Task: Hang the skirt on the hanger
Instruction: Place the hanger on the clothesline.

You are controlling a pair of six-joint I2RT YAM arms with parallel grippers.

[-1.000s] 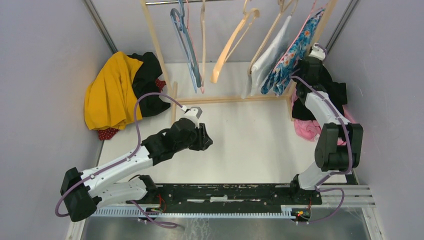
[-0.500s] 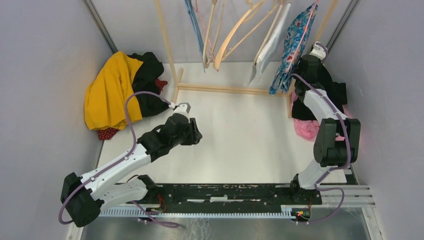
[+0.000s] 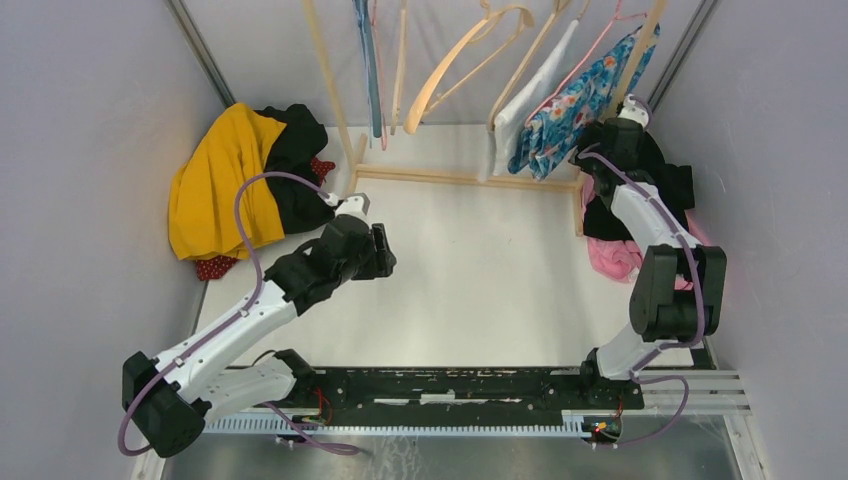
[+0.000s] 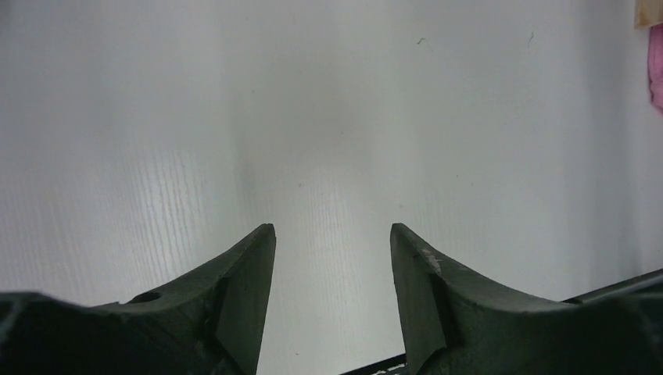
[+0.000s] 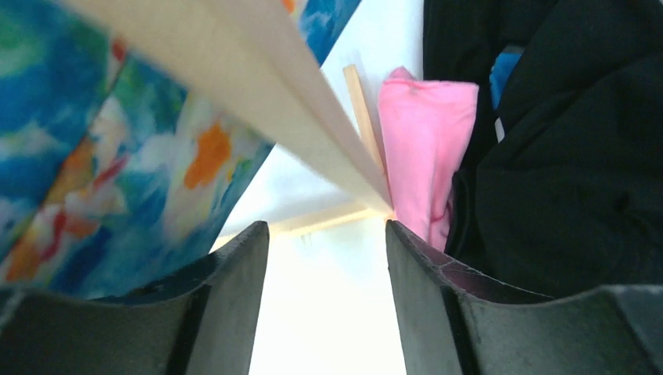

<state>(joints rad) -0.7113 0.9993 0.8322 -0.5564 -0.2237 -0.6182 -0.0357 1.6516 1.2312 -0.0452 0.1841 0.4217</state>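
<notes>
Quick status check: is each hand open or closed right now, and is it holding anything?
Left hand: open, empty, over the table.
Right hand: open, holding nothing; the floral skirt hangs beside it.

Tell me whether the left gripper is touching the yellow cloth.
Apart. The top view shows the left gripper over the white table, with black cloth lying between it and the yellow cloth.

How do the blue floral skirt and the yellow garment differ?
The blue floral skirt hangs from the wooden rack; the yellow garment lies heaped on the table. The skirt is patterned, the yellow garment plain. The skirt is beside the right gripper, the yellow garment far left. Neither is gripped.
</notes>
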